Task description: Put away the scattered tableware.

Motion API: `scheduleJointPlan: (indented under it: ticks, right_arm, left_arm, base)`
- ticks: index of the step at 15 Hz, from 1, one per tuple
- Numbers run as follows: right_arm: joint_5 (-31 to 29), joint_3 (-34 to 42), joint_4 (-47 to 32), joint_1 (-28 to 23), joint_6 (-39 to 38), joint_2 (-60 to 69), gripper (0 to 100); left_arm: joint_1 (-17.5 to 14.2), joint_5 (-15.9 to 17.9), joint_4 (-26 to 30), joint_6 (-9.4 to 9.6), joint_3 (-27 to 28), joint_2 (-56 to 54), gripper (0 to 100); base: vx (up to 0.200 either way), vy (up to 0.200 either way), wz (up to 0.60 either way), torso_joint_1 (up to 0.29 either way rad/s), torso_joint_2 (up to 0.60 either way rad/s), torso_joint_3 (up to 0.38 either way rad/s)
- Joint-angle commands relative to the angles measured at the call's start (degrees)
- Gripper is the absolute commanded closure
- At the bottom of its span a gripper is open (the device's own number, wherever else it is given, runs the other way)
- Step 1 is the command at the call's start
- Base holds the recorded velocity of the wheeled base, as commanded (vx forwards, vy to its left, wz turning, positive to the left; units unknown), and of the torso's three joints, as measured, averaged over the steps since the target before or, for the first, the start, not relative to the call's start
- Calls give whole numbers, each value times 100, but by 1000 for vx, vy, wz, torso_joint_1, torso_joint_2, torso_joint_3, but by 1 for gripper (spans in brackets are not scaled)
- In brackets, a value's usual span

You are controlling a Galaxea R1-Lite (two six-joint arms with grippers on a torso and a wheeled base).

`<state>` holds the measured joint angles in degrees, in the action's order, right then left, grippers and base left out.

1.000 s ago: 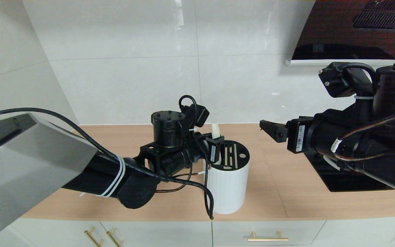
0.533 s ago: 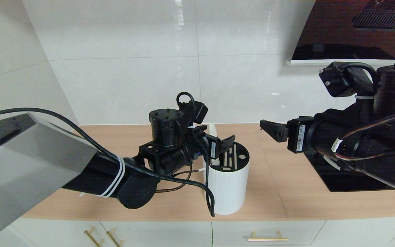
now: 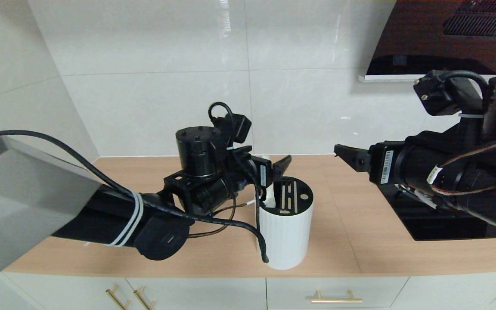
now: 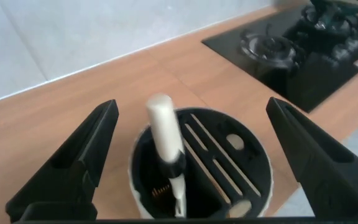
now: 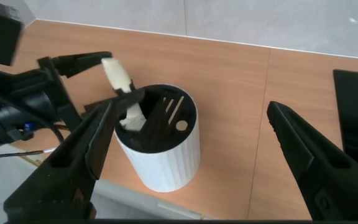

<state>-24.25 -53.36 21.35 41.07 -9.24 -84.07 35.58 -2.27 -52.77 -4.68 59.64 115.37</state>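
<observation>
White-handled utensil [image 4: 165, 134] sitting in the holder [image 3: 286, 234], both pairs of fingers spread wide.

The white ribbed holder is standing upright near the front edge of the bench [image 3: 351, 232], just left of the black hob [image 3: 437, 224]. The utensil is leaning in the holder's open compartment, beside the slotted half of the black lid, with its handle poking up above the rim. The left fingers [image 4: 73, 162] are hovering apart on either side of that handle, touching nothing. The right fingers [image 5: 309, 155] are hanging apart above the bench, between holder and hob, gripping nothing.
</observation>
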Motion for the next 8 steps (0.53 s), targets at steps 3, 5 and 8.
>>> scheduleJointPlan:
  ticks: [3,5,8]
  right_arm:
    - [-1,809,1,-653,10,1050,0]
    - [87,1372,-25,-1031,142,1964,0]
    - [403,2022,-34,-1752,704,3388,0]
  left_arm:
    - [-491,-749,-822,-297,-848,-1606,0]
    - [-1150,-969,-910,-288,-1508,-2414,0]
    - [-2460,-1136,-796,-279,-2589,-3706,0]
  base:
    - [0,0,0,0,0,0]
    - [0,0,0,0,0,0]
    - [0,0,0,0,0,0]
